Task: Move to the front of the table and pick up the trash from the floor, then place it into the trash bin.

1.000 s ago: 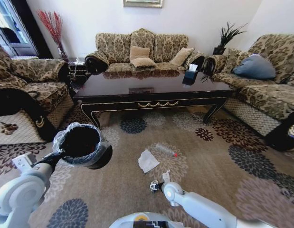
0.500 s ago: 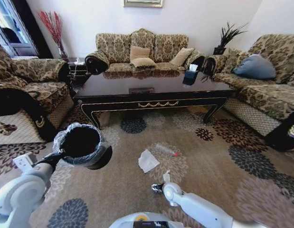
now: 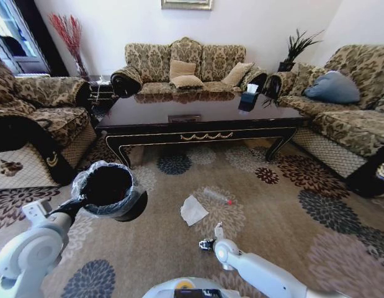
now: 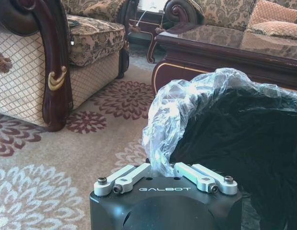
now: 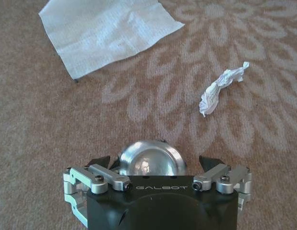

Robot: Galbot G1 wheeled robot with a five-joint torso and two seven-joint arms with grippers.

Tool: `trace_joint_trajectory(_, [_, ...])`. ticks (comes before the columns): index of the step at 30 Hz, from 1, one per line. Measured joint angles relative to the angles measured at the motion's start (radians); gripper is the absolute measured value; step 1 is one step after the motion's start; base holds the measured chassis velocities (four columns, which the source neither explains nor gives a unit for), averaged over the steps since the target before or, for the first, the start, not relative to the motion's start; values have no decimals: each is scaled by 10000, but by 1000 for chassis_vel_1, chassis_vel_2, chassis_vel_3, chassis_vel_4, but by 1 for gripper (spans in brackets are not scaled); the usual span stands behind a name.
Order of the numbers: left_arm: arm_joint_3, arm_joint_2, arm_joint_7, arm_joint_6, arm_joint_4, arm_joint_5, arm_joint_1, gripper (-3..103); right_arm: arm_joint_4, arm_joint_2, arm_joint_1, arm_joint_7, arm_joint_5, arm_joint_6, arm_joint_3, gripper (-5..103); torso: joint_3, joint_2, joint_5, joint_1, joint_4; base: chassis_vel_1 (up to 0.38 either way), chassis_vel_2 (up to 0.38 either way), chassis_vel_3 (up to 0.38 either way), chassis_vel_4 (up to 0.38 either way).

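The trash lies on the floor (image 3: 285,205) in front of the surface (image 3: 198,115), the long dark coffee table that spans the room at twelve o'clock. A flat white paper sheet (image 3: 193,210) rests on a cream medallion near the middle of the carpet, and a clear bottle (image 3: 216,197) with a red cap lies just past it, toward one o'clock. A small twisted paper scrap (image 5: 220,88) sits on the carpet near the sheet, apart from it. The silvery can (image 5: 149,162) is between the fingers of the right hand (image 5: 155,168), which is low over the carpet at about six o'clock in the head view; its fingers (image 5: 100,162) stand on either side of the can's rounded end, open around it. In the head view the right hand (image 3: 207,244) shows at the end of the white forearm, short of the sheet. The left hand (image 4: 163,167) is pressed together on the rim of the trash bin (image 3: 110,189), clamping the crinkled liner, and holds the black bin up at about nine o'clock, its mouth open toward the camera. Sofas ring the surface at nine, twelve and three o'clock.
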Motion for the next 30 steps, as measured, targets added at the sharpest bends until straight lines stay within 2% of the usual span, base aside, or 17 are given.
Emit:
trace_joint_trajectory(9, [9,16,2,0,6,32,-2,3,-293,135,-26,91,-102,-30,-25,100,0,0,0,0,0,0,0,0,0])
trace_joint_trajectory(11, [-3,21,3,0,8,35,2,3,-298,130,-7,91,-93,-31,-25,103,0,0,0,0,0,0,0,0,0])
trace_joint_trajectory(13, [-8,23,3,0,10,38,2,3,-293,123,2,92,-87,-30,-25,100,0,0,0,0,1,0,0,0,0])
trace_joint_trajectory(15, [-14,31,4,0,11,39,-3,3,-252,106,6,99,-86,-27,-40,90,0,0,-1,0,0,0,0,0,0])
trace_joint_trajectory(16, [-14,31,4,0,11,39,-3,3,-252,106,6,99,-86,-27,-40,90,0,0,-1,0,0,0,0,0,0])
trace_joint_trajectory(19, [-13,35,4,0,30,53,-19,3,-116,68,-55,140,-84,-14,-43,74,0,0,-1,0,0,0,0,0,0])
trace_joint_trajectory(20, [-6,34,4,0,40,76,-20,3,-64,44,-90,153,-86,-8,-42,74,-1,0,-1,0,1,0,0,0,0])
trace_joint_trajectory(24, [31,16,10,0,49,118,-20,3,44,-7,-188,176,-102,1,-24,62,-1,1,-2,0,1,0,0,0,0])
trace_joint_trajectory(29, [101,-10,16,0,53,194,-21,3,80,-21,-299,180,-201,3,51,61,-1,1,1,0,2,0,0,0,0])
trace_joint_trajectory(30, [114,-14,16,0,53,216,-20,3,78,-26,-320,181,-225,3,76,65,-1,0,1,0,2,0,0,0,0])
